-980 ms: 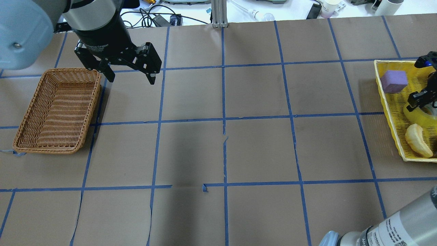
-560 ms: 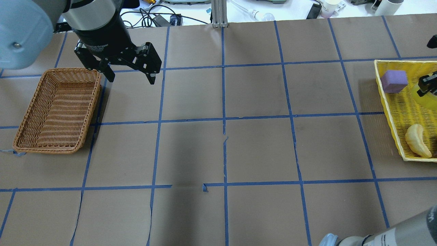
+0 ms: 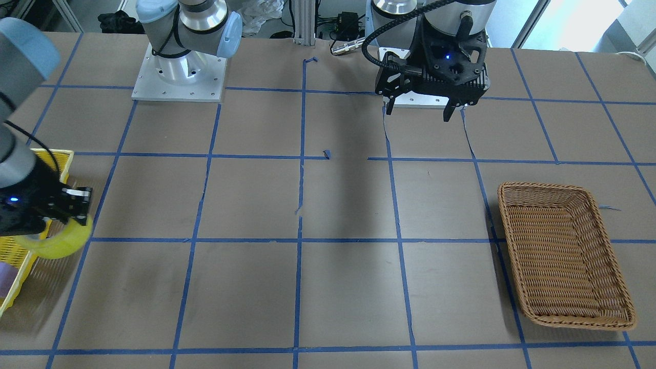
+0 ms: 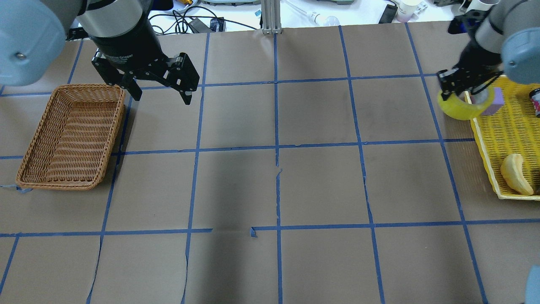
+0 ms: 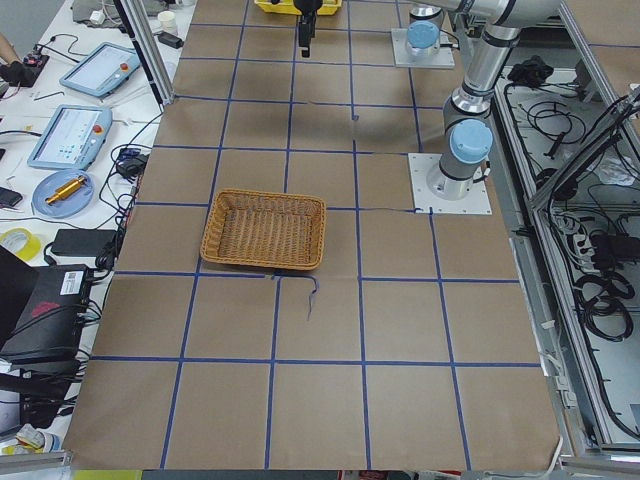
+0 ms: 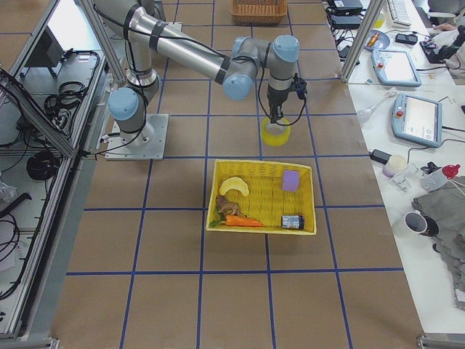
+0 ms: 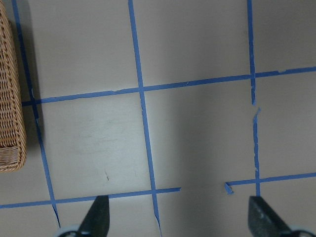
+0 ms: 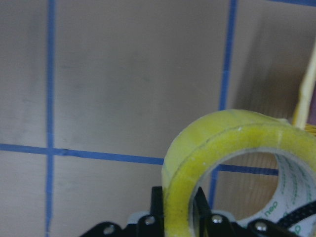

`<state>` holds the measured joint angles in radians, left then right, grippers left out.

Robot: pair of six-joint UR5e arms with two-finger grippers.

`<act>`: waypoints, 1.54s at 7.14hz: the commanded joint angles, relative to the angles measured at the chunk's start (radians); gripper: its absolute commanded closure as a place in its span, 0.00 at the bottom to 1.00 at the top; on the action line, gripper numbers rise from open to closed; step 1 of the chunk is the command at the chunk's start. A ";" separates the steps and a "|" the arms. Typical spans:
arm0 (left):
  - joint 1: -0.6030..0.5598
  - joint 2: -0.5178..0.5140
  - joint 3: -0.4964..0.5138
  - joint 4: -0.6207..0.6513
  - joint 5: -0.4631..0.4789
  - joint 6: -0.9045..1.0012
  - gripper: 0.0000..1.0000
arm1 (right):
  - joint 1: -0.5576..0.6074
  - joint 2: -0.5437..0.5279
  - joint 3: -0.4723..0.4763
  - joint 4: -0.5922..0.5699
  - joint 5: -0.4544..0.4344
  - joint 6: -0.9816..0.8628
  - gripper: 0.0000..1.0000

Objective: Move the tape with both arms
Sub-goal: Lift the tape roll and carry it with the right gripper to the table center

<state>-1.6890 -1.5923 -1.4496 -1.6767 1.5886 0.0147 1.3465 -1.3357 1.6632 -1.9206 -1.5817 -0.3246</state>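
Fingers (image 8: 157, 205) of my right gripper (image 4: 457, 83) pinch the tape (image 4: 460, 109) by its wall; I should carry it level over the table (image 4: 316, 185), free side toward the left gripper (image 4: 163, 98), its fingers (image 4: 186, 90) spread.

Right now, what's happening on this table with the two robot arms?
The right gripper is shut on the wall of a yellow tape roll and holds it at the inner edge of the yellow tray. The left gripper hangs open above the table next to the wicker basket, far from the tape. No hand-over between the arms has happened yet.
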 commanded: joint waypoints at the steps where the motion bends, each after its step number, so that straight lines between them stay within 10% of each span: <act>1: 0.000 0.000 0.000 0.000 0.001 0.013 0.00 | 0.275 0.085 0.000 -0.115 0.009 0.396 1.00; 3: 0.000 0.000 -0.002 0.000 0.001 0.013 0.00 | 0.469 0.234 -0.022 -0.273 0.009 0.690 1.00; 9: 0.093 -0.015 -0.067 0.018 -0.016 0.086 0.00 | 0.637 0.342 -0.131 -0.271 0.119 0.877 1.00; 10: 0.144 -0.040 -0.105 0.034 -0.024 0.126 0.00 | 0.637 0.345 -0.114 -0.281 0.115 0.846 0.27; 11: 0.184 -0.061 -0.198 0.098 -0.097 0.137 0.00 | 0.634 0.324 -0.120 -0.284 0.118 0.840 0.00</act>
<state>-1.5564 -1.6283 -1.5630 -1.6324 1.5505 0.1249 1.9812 -0.9979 1.5425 -2.1996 -1.4720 0.5274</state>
